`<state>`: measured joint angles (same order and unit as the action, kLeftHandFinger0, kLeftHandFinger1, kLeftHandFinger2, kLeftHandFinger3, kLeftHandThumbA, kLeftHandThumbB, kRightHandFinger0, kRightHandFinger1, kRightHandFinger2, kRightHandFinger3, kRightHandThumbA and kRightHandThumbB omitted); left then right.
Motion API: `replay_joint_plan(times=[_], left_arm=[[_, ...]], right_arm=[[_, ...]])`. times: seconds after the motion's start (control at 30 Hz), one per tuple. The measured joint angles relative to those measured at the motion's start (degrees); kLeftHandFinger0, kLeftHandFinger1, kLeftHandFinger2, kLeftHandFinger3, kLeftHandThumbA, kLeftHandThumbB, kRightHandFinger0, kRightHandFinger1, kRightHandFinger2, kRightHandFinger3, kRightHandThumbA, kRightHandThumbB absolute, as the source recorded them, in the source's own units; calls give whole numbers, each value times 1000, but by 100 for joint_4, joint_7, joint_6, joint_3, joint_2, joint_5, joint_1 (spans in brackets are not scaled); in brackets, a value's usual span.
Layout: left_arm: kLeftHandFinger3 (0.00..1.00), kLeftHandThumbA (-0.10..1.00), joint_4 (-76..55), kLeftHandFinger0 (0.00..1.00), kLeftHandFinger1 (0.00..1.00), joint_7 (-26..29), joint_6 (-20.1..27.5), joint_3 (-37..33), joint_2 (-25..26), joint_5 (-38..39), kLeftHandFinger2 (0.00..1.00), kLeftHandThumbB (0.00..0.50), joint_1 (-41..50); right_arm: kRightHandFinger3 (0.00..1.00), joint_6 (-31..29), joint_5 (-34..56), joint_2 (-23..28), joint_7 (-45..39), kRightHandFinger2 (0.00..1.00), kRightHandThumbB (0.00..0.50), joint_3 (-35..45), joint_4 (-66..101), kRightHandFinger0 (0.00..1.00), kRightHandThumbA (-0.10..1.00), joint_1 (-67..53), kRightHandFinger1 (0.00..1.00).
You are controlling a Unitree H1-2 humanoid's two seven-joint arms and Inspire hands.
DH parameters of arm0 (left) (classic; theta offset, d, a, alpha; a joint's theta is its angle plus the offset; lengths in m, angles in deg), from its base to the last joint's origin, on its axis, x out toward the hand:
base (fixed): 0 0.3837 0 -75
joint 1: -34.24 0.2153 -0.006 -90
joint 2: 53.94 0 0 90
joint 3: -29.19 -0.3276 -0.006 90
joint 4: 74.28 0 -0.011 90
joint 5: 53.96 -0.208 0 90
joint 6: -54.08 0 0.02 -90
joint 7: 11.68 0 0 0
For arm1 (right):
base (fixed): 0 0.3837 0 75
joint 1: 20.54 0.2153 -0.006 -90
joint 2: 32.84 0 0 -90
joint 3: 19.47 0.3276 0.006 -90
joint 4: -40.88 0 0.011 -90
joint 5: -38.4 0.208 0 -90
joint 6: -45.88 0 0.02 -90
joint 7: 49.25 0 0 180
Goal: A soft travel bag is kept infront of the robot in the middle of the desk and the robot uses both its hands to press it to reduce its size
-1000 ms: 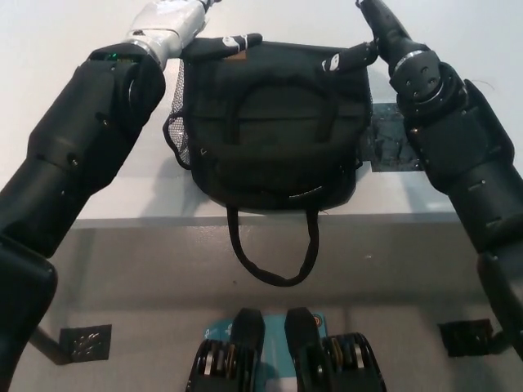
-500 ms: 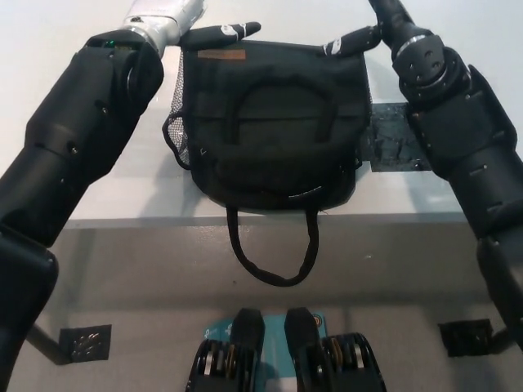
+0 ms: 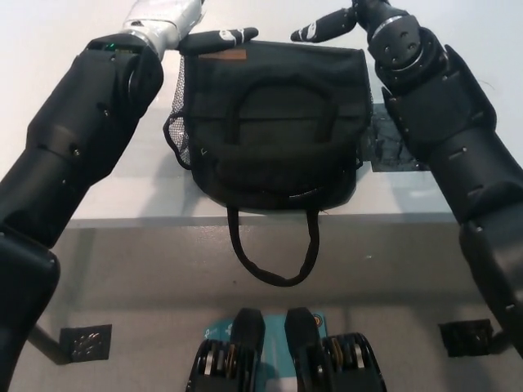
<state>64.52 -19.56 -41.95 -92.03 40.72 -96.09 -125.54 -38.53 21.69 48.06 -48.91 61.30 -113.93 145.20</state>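
**Black bag flanked at its far edge, press not yet made**

Black fabric fills the middle of the desk [image 3: 98,175]: the bag [image 3: 274,122] lies flat with its near edge at the desk's front rim, and one strap loop [image 3: 270,253] hangs down over that rim. A mesh pocket [image 3: 178,122] bulges from its left side, and a small brown label [image 3: 225,55] is seen near the far left corner.

Both hands are placed at the bag's far edge. The left hand [image 3: 216,37] is held flat just above the far left corner, its fingers [image 3: 237,34] stretched out together and gripping nothing. The right hand [image 3: 327,24] is held near the far right corner, fingers likewise extended and empty; whether either hand is touching the fabric cannot be told.

The press is judged to be still ahead. Several risks are seen. With both hands at the far edge only, force may be put on the rim and not on the bulk, so that little is flattened. Because the bag sits at the front rim with a strap already over it, a push with any pull toward the robot could slide it off the desk. Uneven pressure from the two hands could also turn the bag on the smooth surface.
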Motion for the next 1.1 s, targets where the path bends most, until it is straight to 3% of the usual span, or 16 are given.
replay_joint_plan(times=[0.17,0.4,0.47,0.5,0.7,0.83,0.87,0.93,1.1], left_arm=[[1000,1000,236,1000,1000,70,9,-1,-67,-12,1000,236,-3],[1000,1000,374,1000,1000,70,10,-14,-176,-15,1000,244,10],[1000,1000,407,1000,1000,72,12,-27,-226,-19,1000,250,10],[1000,1000,454,1000,1000,78,16,-36,-254,-21,1000,251,7],[1000,1000,840,1000,1000,220,39,-129,-546,-46,1000,264,17],[1000,1000,1088,1000,1000,387,51,-194,-751,-75,1000,146,23],[1000,1000,1207,1000,1000,470,50,-262,-844,-101,1000,135,33],[1000,1000,1309,1000,1000,581,48,-322,-941,-134,1000,130,84],[1000,1000,1603,1000,1000,910,48,-416,-1214,-202,1000,161,512]], right_arm=[[1000,-21,0,-67,48,1000,140,-61,-272,1000,1000,17,1000],[1000,-255,-11,-164,162,1000,150,-254,-684,1000,1000,-38,1000],[1000,-350,-5,-192,218,1000,98,-257,-790,1000,1000,-64,1000],[1000,-414,4,-204,248,1000,96,-243,-811,1000,1000,-83,1000],[1000,-703,173,-229,330,1000,151,66,-1084,1000,1000,-174,1000],[1000,-720,313,-241,385,1000,153,312,-1190,1000,1000,-293,1000],[1000,-729,371,-245,401,1000,153,420,-1216,1000,1000,-370,1000],[1000,-763,432,-252,415,1000,175,511,-1224,1000,1000,-489,1000],[1000,-823,516,-364,477,1000,167,551,-1261,1000,1000,-907,1000]])
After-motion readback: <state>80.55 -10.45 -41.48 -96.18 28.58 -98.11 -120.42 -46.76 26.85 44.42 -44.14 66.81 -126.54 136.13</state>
